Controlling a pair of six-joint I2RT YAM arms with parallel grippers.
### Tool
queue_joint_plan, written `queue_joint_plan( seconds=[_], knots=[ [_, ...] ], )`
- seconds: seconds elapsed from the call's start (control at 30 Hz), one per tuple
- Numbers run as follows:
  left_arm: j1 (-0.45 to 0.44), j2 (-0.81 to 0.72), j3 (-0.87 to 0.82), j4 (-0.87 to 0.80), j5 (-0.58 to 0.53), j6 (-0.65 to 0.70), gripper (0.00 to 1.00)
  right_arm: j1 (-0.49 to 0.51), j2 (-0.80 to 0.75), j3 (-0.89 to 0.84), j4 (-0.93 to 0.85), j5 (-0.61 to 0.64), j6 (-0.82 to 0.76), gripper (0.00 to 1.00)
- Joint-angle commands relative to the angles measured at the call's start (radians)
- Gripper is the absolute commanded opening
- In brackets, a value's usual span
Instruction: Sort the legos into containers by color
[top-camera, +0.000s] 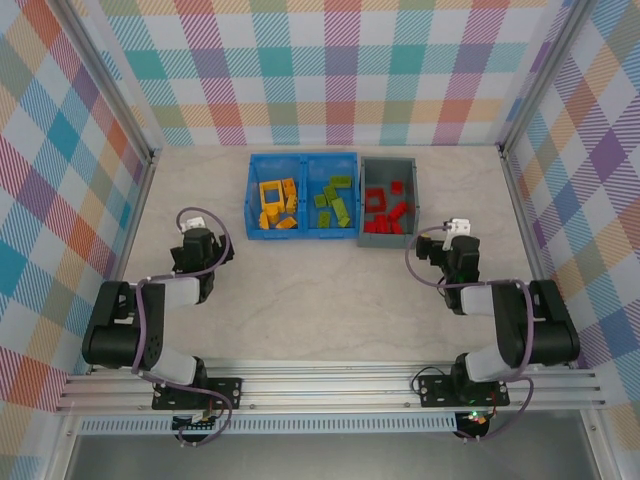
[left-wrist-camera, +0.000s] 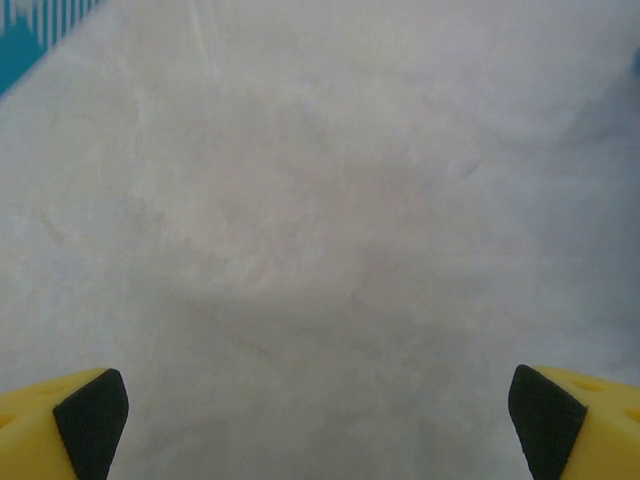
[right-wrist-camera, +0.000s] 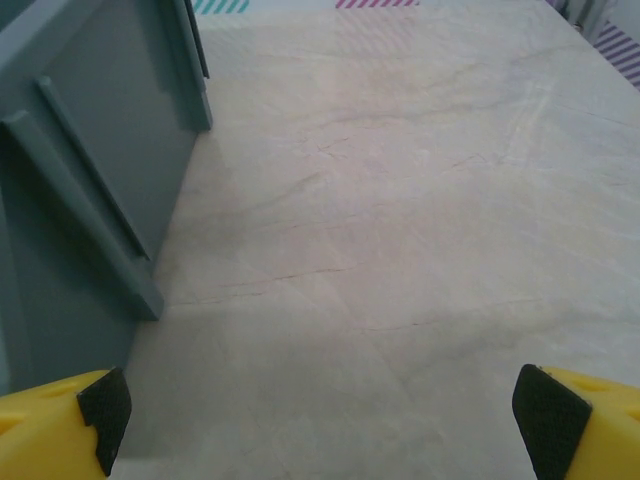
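The blue bin (top-camera: 303, 158) stands at the back of the table. Its left compartment holds yellow and orange legos (top-camera: 277, 205), among them the square window-frame piece (top-camera: 271, 192); its right compartment holds lime green legos (top-camera: 334, 200). Against its right side, the dark grey bin (top-camera: 388, 162) (right-wrist-camera: 90, 190) holds red legos (top-camera: 387, 211). My left gripper (top-camera: 192, 220) (left-wrist-camera: 320, 420) is open over bare table, left of the blue bin. My right gripper (top-camera: 456, 228) (right-wrist-camera: 320, 425) is open and empty, just right of the grey bin.
Metal posts and plaid walls (top-camera: 60, 150) close in the table on the left, back and right. An aluminium rail (top-camera: 330, 385) with both arm bases runs along the near edge. The pale tabletop (top-camera: 320, 300) lies between the arms.
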Motion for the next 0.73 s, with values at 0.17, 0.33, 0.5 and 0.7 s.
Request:
queue_joint_plan(
  seconds=[0.17, 0.33, 0.5, 0.7],
  knots=[
    [-0.023, 0.059, -0.055, 0.254, 0.05, 0.041, 1.0, -0.012, 0.027, 0.071, 0.006, -0.069, -0.009, 1.0],
    [-0.021, 0.066, -0.057, 0.275, 0.05, 0.043, 1.0, -0.034, 0.023, 0.077, -0.014, -0.075, 0.014, 1.0],
    [-0.021, 0.065, -0.056, 0.267, 0.049, 0.042, 1.0, -0.033, 0.023, 0.078, -0.015, -0.074, 0.014, 1.0],
    [-0.021, 0.064, -0.056, 0.267, 0.049, 0.041, 1.0, -0.033, 0.023, 0.077, -0.013, -0.073, 0.013, 1.0]
  ],
)
